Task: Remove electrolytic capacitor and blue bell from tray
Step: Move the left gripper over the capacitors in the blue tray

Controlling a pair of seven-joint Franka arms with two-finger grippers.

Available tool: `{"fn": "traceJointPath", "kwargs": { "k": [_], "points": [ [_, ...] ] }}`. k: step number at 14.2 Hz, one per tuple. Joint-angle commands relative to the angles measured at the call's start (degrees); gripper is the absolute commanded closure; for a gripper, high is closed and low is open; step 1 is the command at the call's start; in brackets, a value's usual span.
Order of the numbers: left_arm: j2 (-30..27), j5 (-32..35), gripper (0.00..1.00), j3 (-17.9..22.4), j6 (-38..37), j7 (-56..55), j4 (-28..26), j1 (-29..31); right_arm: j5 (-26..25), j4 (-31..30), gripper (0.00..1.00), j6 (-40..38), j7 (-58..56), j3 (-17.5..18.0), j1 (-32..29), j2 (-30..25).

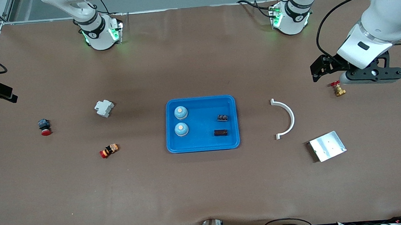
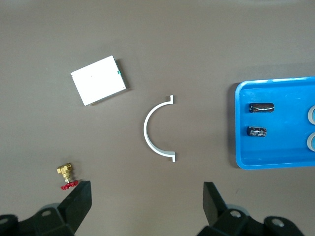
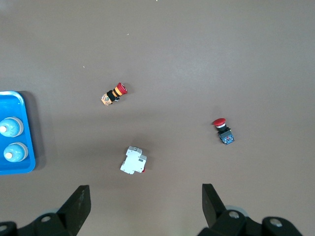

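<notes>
While both end effectors (image 2: 145, 204) (image 3: 145, 206) gape empty, tray (image 1: 203, 145) holds two bells (image 1: 181, 121), two capacitors (image 1: 221, 125).

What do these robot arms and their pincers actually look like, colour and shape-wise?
Both arms are glossy white with rounded shells, black joint rings and green lights glowing at the bases. Black cables loop along the left arm. The left gripper and right gripper are matte black, each with two flat wedge-shaped fingers.
</notes>
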Motion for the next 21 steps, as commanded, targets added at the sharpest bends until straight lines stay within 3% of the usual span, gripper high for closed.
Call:
{"fn": "traceJointPath", "kwargs": {
  "k": [1,3,5,9,13,19,21],
  "points": [
    [-0.3,0.2,0.0,-0.4,-0.8,-3.3,-0.8,0.1,-1.0,-0.2,0.0,-0.3,0.1,0.5,-0.3,-0.5],
    [-0.1,-3.3,0.0,-0.4,-3.1,-13.6,-0.9,0.2,-1.0,-0.2,0.0,-0.4,0.1,0.5,-0.4,-0.5],
    [0.1,-3.0,0.0,-0.5,-3.1,-19.0,-1.3,-0.7,-1.0,-0.2,0.0,-0.3,0.0,0.5,-0.5,-0.5],
    [1.4,-3.0,0.0,-1.0,-4.1,-41.5,-1.8,-4.2,-1.0,-0.2,0.0,-0.3,0.1,0.5,-0.4,-0.5],
    [4.0,-0.7,0.0,-1.1,-3.6,-52.8,-3.3,-9.4,-1.0,-0.2,0.0,-0.3,0.0,0.5,-0.6,-0.5],
    [8.1,-0.6,0.0,-1.3,3.8,-67.6,-5.1,-15.3,-1.0,-0.2,0.0,-0.4,0.0,0.4,-0.8,-0.5],
    [8.4,-0.7,0.0,-1.3,10.2,-75.4,-8.0,-16.5,-1.0,-0.2,0.0,-0.3,0.0,0.4,-0.9,-0.5]
  ]
}}
